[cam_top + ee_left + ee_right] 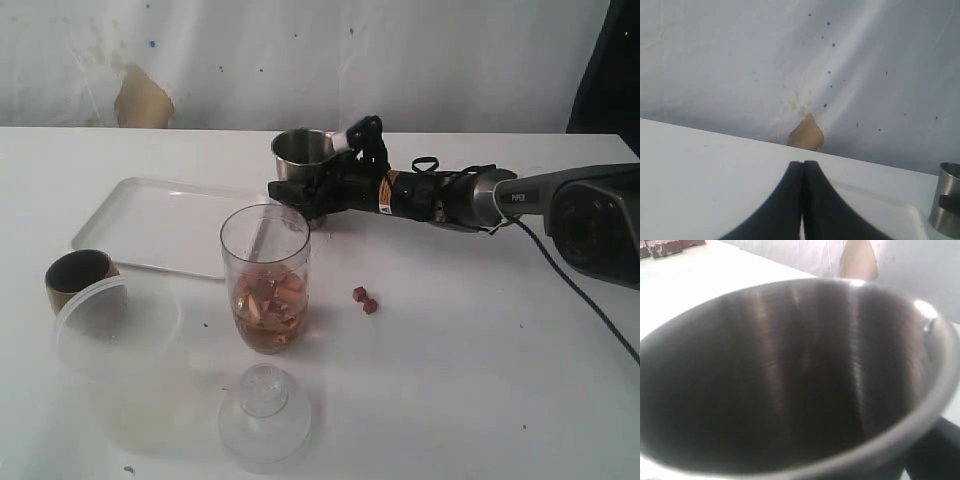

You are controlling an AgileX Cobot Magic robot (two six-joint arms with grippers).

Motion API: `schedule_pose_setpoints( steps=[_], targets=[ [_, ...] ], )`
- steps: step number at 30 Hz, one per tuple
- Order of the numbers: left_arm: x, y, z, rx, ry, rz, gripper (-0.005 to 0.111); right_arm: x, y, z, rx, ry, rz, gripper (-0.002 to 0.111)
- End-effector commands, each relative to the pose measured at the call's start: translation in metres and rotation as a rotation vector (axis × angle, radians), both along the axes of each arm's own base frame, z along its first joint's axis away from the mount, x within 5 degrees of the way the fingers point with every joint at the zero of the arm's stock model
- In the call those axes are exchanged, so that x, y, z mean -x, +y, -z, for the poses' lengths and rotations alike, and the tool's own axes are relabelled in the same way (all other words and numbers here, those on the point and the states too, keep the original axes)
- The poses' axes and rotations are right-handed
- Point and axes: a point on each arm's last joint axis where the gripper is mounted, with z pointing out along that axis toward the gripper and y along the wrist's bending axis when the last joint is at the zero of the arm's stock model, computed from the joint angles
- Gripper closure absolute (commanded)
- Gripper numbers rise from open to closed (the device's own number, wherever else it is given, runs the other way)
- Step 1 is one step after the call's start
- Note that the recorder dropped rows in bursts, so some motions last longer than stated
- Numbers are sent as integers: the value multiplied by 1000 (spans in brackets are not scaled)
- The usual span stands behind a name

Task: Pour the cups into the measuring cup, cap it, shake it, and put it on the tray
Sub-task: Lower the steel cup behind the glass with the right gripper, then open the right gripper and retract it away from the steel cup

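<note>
There are two cups: one dark-brown cup at the near left, and one steel tumbler upright on the table just beyond the far right corner of the single white tray. One measuring cup stands in the middle, uncapped, with brown pieces and brownish liquid in its bottom; its one clear domed lid lies nearer. Two small brown pieces lie loose to its right. One wide cloudy tub partly hides the brown cup. The right gripper has its jaws wide on both sides of the tumbler; I cannot tell if they press it. The left gripper is fully closed and holds nothing. Behind the white table hangs a stained white cloth.
</note>
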Motion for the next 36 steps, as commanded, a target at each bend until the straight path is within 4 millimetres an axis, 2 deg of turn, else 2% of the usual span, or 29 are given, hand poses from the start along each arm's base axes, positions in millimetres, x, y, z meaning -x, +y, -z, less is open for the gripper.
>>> schedule_pose_setpoints(
  steps=[1,6,16,21,25,28,32,36],
  targets=[
    [0,0,1,-5,-10,-2,107,0,-1,-3,18,42,-14,12],
    [0,0,1,-5,-10,-2,107,2,-5,-8,34,97,-39,12],
    [0,0,1,-5,-10,-2,107,13,-35,-19,72,250,-162,12],
    [0,0,1,-5,-10,-2,107,16,-52,-19,61,450,-122,15],
    [0,0,1,-5,-10,-2,107,19,-75,-22,-10,512,-138,30],
    [0,0,1,-5,-10,-2,107,25,-88,-31,-58,517,-211,48],
    [0,0,1,-5,-10,-2,107,25,-110,-45,-104,567,-143,71],
    [0,0,1,-5,-10,-2,107,34,-126,-64,-120,571,-105,81]
  ],
)
